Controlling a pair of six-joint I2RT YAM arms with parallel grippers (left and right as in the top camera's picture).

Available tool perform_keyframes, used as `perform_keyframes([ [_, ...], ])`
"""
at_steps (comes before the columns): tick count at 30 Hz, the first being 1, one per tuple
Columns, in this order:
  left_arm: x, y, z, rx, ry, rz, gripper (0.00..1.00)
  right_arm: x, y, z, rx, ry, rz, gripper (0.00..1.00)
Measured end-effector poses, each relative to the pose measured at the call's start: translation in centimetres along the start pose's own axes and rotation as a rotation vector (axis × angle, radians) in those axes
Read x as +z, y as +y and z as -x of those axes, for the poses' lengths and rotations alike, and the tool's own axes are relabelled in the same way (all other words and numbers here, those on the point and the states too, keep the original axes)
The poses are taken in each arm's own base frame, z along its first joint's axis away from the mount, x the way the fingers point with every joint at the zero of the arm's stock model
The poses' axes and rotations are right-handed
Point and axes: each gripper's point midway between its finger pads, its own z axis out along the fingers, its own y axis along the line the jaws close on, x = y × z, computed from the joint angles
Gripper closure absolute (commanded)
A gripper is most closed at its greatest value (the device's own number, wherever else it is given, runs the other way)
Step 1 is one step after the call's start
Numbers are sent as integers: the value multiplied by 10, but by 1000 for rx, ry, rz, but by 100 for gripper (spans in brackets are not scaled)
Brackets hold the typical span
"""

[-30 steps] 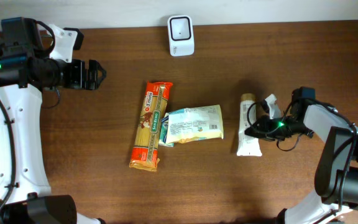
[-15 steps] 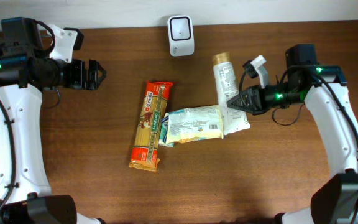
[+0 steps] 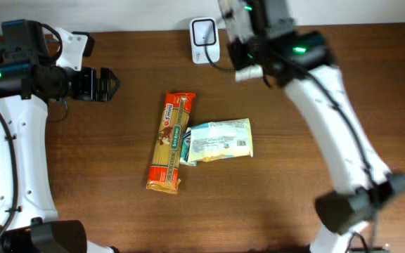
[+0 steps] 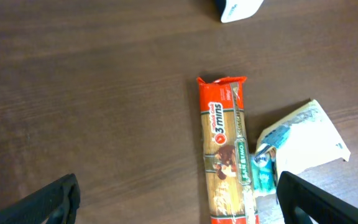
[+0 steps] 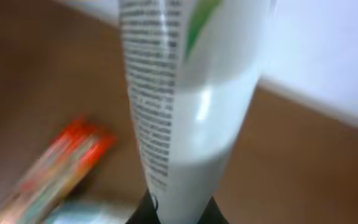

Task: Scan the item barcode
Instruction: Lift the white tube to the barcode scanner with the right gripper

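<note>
While the right gripper [image 5: 174, 216] is pinching the flattened lower end of the tube [image 5: 191, 93] between its dark fingers [image 5: 138, 218], which are pressed close together, the tube is standing upright and filling the wrist view. It is showing as white, glossy, rounded plastic, with fine black print running down its 9 o'clock side and a green mark at 12. Overhead, this arm is hanging high above the table [image 3: 83, 183], just at 3 o'clock of the scanner [image 3: 204, 31], a white rounded box with a dark window; the tube itself is hard to pick out there. At the table's 9 o'clock side the left gripper [image 3: 111, 83] is hovering with fingers spread wide, holding nothing. At centre, a long flat orange pasta packet [image 3: 171, 143] is lying on the dark wood grain, with a crinkled pale pouch [image 3: 220, 138] touching it at 3 o'clock.
</note>
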Motion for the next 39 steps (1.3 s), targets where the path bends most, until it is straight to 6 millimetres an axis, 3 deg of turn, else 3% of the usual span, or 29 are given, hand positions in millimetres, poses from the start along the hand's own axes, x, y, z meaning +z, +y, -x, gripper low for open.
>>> perform_keyframes([
  [1,0,0,0,0,0,0,1,21,-4,4,-36,-10,-90,96],
  [5,0,0,-1,-1,2,-1,1,141,-4,0,-283,-24,-415,96],
  [6,0,0,0,-1,2,0,1,163,-2,-7,-343,-16,-469,96],
  [8,0,0,0,0,0,0,1,186,-3,-4,-392,-57,-544,96],
  [14,0,0,0,0,1,0,1,229,1,-31,-631,30,-613,96],
  [22,0,0,0,0,1,0,1,235,1,-42,-690,80,-609,96],
  [27,0,0,0,0,1,0,1,231,1,-48,-710,119,-617,96],
  [30,0,0,0,-1,2,-1,1,201,1,-37,-708,141,-588,96],
  [33,0,0,0,-1,2,0,1,128,-6,-19,-599,140,-481,96],
  [35,0,0,0,-1,1,-1,1,62,-9,-10,-465,114,-366,96],
  [37,0,0,0,-1,1,0,1,8,-9,-37,-323,190,-193,96],
  [38,0,0,0,-1,1,0,1,-7,-16,-42,-247,194,-151,96],
  [39,0,0,0,0,1,-1,1,-20,-29,-61,-151,259,-91,96],
])
